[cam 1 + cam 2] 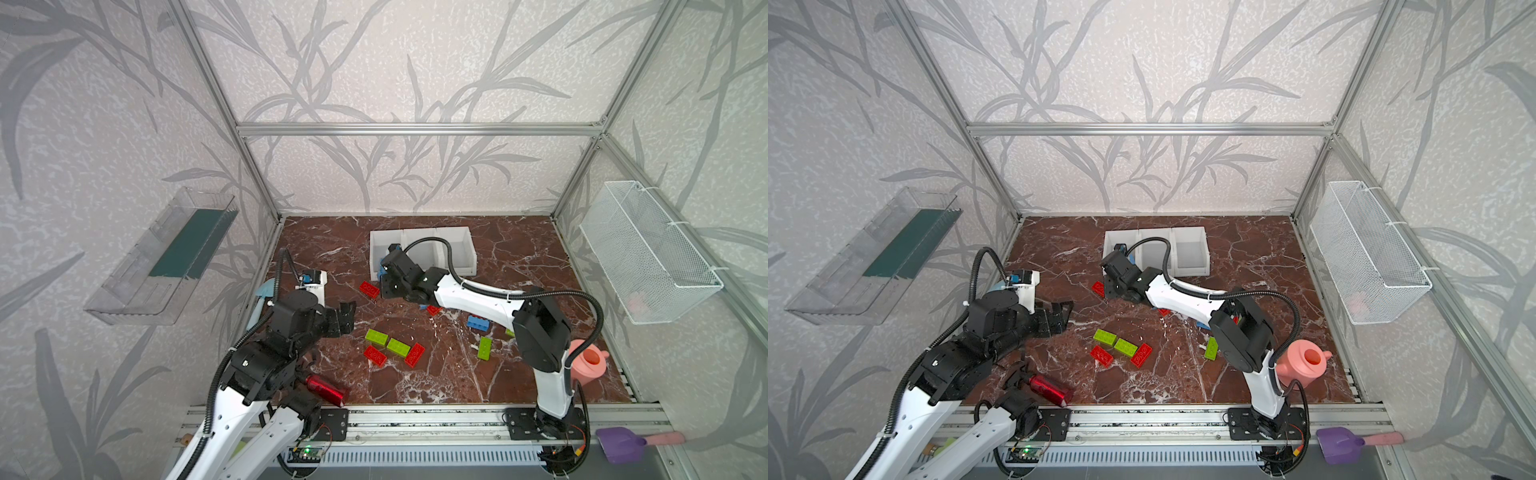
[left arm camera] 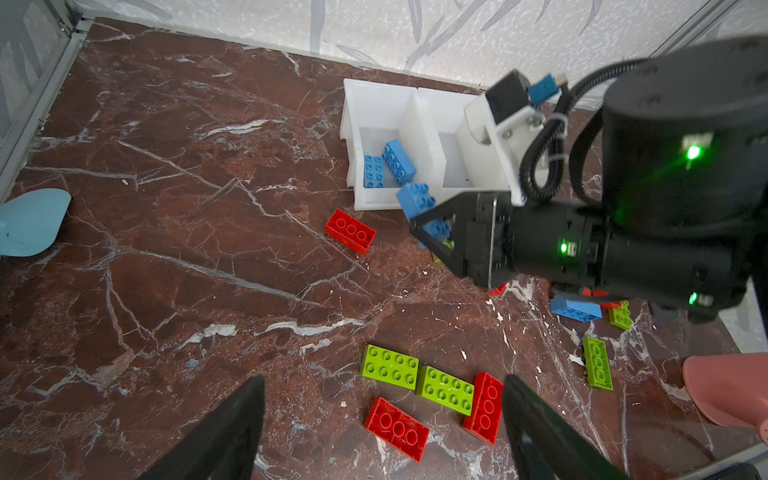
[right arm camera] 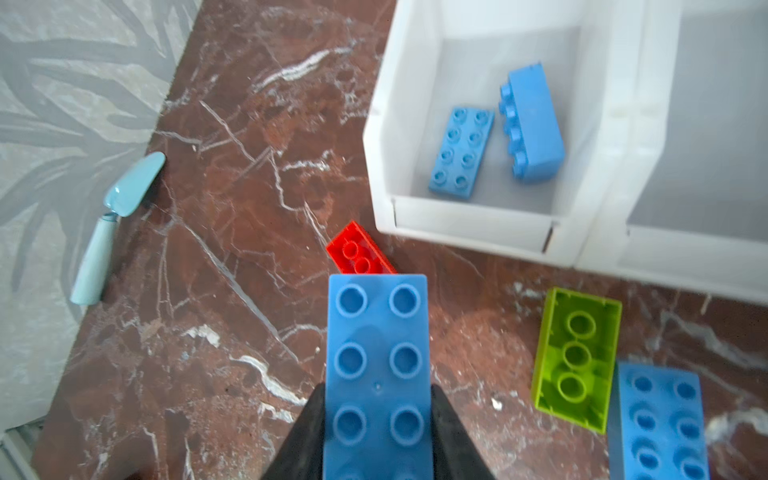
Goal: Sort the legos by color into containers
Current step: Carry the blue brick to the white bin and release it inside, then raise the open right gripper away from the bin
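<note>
1. My right tool (image 3: 377, 419) was pinching a blue lego (image 3: 376, 332) by its long sides, studs up. Most of the brick jutted out past the fingertips.
2. The brick hung over the tabletop (image 3: 208, 332), close before the containers (image 3: 469, 232) and not yet inside one.
3. I judged this the carry step. The next move called for a short advance over the low front lip of the end bin (image 3: 384, 124), then parting the jaws above the two blue legos (image 3: 461, 151) lying there, one flat and one on its side.
4. My left tool (image 1: 344, 316) stood spread and empty near a cluster of lime and red legos (image 2: 446, 390).
5. Loose near the bins, a red lego (image 3: 357, 251) lay just ahead of my brick. A lime lego (image 3: 575, 353) lay underside up, showing its hollow tubes.
6. The bricks were hard, glossy, rectangular plastic with round studs. The bins were smooth white plastic with thin walls. The tabletop was red-brown marble pattern with white veins.
</note>
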